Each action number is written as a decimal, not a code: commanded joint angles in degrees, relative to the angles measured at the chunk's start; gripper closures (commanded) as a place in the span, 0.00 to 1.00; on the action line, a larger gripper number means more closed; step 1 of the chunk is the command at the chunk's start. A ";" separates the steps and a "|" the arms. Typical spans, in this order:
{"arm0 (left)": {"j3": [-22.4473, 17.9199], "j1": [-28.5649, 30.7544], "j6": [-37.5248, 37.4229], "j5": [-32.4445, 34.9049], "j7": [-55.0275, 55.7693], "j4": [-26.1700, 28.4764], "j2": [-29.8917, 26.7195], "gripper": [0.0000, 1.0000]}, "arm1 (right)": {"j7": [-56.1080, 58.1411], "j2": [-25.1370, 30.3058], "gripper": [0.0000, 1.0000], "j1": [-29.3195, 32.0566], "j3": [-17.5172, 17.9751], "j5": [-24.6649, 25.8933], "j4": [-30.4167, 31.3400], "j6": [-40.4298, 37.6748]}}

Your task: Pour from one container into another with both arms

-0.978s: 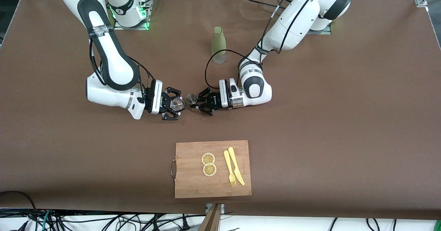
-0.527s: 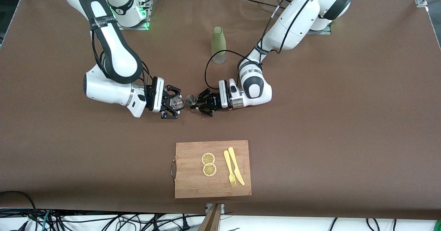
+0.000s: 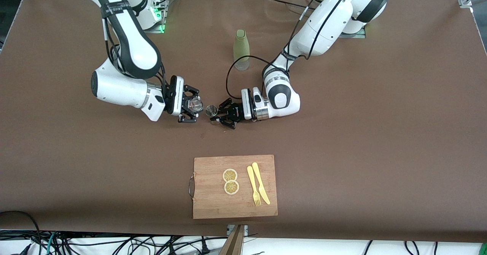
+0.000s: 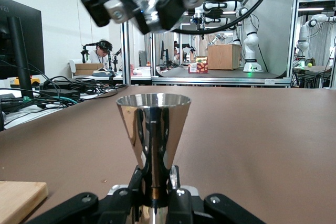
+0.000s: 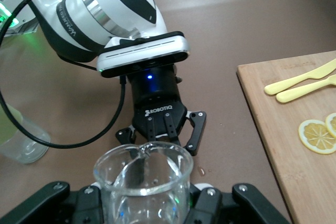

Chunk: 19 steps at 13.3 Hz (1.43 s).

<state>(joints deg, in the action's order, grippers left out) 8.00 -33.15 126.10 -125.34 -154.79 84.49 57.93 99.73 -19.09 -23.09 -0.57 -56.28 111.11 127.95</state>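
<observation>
Both containers hang above the table's middle: the right gripper clamps a clear glass beaker, fragile and slippery, by its wall, while the left gripper pinches a rigid, light steel jigger at its narrow waist.
</observation>
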 commanded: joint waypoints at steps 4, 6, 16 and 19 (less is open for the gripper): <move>-0.18 -0.60 1.16 -2.01 -2.35 -1.87 1.22 1.00 | -6.73 4.23 0.80 -0.82 1.19 6.42 3.50 0.98; -0.18 -0.69 1.34 -2.01 -2.35 -1.96 1.40 1.00 | -9.54 4.23 0.80 -0.91 1.54 7.32 3.06 1.16; -0.27 -0.69 1.78 -2.01 -2.44 -1.96 1.49 1.00 | -21.67 2.74 0.80 -1.70 1.89 12.42 -0.54 1.16; -0.27 -0.69 1.78 -2.01 -2.44 -1.87 1.57 1.00 | -23.17 2.48 0.80 -2.40 1.89 12.42 -0.72 1.16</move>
<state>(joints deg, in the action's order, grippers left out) 7.93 -33.15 127.18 -125.34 -154.99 84.39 58.45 79.19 -16.63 -24.61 1.25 -44.93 111.08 128.86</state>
